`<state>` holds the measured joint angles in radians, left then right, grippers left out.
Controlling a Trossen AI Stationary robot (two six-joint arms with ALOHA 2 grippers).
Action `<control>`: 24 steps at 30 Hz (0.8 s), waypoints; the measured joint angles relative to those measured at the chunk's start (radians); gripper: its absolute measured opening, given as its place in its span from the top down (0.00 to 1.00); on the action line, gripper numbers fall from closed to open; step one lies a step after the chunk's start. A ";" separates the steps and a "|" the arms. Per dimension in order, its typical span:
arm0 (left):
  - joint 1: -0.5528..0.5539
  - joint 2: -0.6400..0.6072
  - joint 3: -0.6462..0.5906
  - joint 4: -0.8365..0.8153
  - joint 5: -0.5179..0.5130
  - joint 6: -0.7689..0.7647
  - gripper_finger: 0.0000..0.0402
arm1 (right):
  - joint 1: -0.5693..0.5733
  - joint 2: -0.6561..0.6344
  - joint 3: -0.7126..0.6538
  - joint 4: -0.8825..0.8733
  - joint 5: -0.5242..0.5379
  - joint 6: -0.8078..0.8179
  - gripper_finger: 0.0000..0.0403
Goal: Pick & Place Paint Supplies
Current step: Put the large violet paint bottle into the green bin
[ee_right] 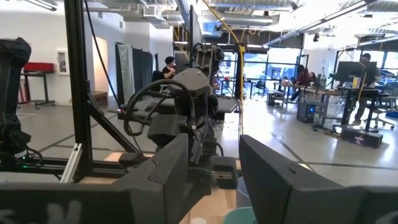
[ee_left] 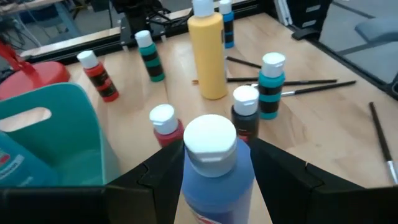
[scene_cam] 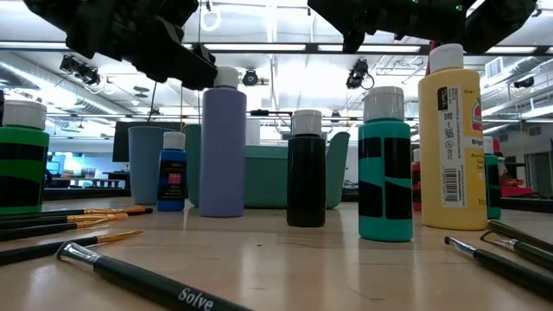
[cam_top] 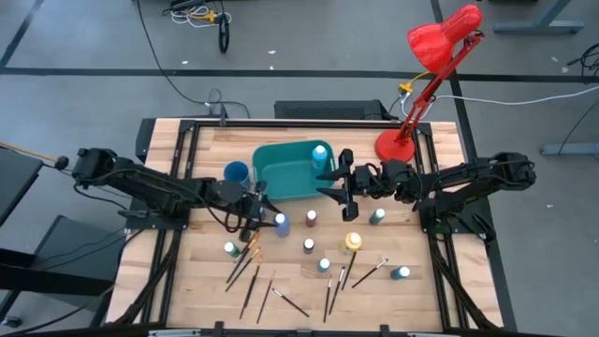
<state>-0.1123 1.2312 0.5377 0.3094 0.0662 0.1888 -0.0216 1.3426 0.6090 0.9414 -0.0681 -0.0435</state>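
Open tabletop was left along the left edge and the near right corner. The middle was crowded by upright paint bottles, with brushes scattered flat in front of them. Passage at the back was blocked by the teal bin, the blue cup and the red lamp base.

Teal bin, blue cup, red lamp

An open-plan robotics lab is shown: exposed ceiling ducts and strip lights, a polished concrete floor, people seated at monitor-laden desks, and black metal equipment frames are seen beyond the wooden slatted worktable.
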 joint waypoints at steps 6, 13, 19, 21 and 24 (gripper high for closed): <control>0.001 0.000 0.000 0.006 -0.012 0.001 0.52 | 0.000 0.000 0.000 0.006 0.000 -0.017 0.63; 0.002 0.000 0.000 0.039 -0.043 0.004 0.52 | 0.000 0.000 0.000 0.006 0.000 -0.018 0.63; 0.002 0.000 0.000 0.043 -0.045 0.010 0.52 | 0.000 0.000 0.000 0.008 0.000 -0.019 0.63; 0.002 0.009 0.000 0.050 -0.044 0.010 0.52 | 0.000 0.000 0.000 0.009 0.000 -0.019 0.63; 0.002 0.037 -0.001 0.062 -0.044 0.009 0.52 | 0.000 0.001 0.000 0.013 0.000 -0.020 0.63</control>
<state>-0.1099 1.2686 0.5367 0.3709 0.0224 0.1983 -0.0216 1.3434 0.6094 0.9543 -0.0681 -0.0631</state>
